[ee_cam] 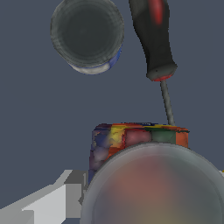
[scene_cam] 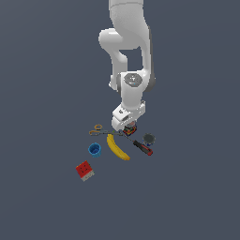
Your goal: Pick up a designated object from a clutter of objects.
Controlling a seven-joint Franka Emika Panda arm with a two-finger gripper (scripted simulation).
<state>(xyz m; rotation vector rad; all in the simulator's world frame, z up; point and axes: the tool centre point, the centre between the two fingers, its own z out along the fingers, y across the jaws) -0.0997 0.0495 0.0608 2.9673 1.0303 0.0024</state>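
- One multicoloured cube [scene_cam: 130, 129] is seen under the gripper [scene_cam: 125, 127], at twelve o'clock of the banana [scene_cam: 117, 147], beside the screwdriver [scene_cam: 142, 147].
- Rigid, light, smooth-faced handling is expected; two opposite flat sides are judged the best hold.
- Gripper opening cannot be told; the jaws are hidden or blurred.
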